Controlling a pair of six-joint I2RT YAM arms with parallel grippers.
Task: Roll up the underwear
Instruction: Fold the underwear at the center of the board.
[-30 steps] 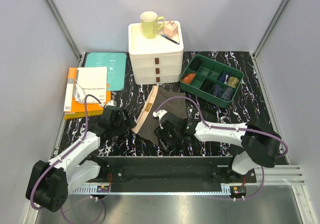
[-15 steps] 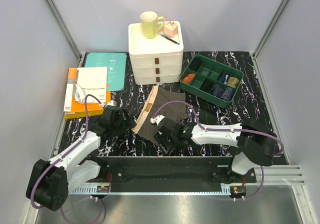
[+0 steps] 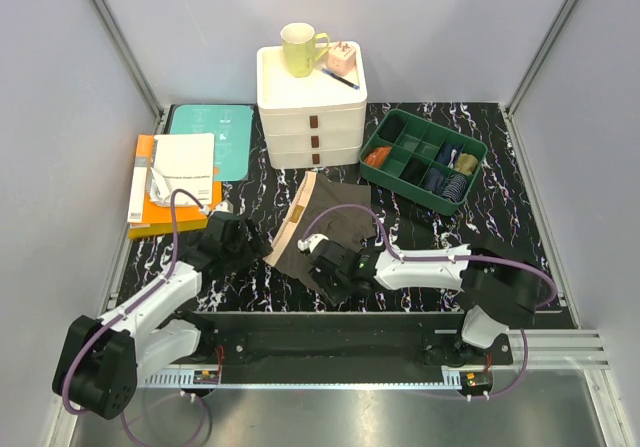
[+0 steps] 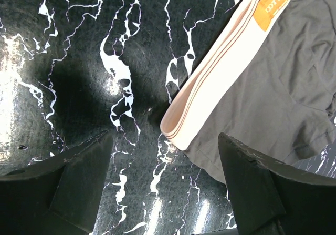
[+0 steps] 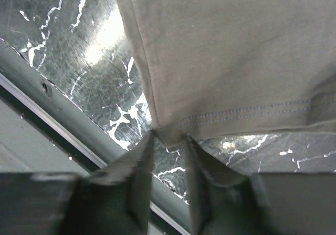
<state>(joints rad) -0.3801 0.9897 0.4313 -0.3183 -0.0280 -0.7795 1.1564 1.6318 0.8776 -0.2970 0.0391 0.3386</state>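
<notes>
Fig.: my R gripper (image 5: 169, 136) closing on hem corner of olive-brown boxer briefs (image 5: 236, 51); my L gripper (image 4: 164, 140) wide open, empty, beige waistband (image 4: 220, 77) just ahead.

The left pincer (image 4: 165, 140) gapes; the right pincer (image 5: 169, 136) (reaching low) pinches shut.

Marbled table (image 3: 500, 212): underwear (image 3: 325, 229), drawers (image 3: 312, 119), tray (image 3: 367, 171), books (image 3: 141, 205)

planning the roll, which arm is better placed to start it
Right: the right gripper is closing on the underwear at its hem corner; the left gripper hangs open beside the waistband, holding nothing.
</notes>
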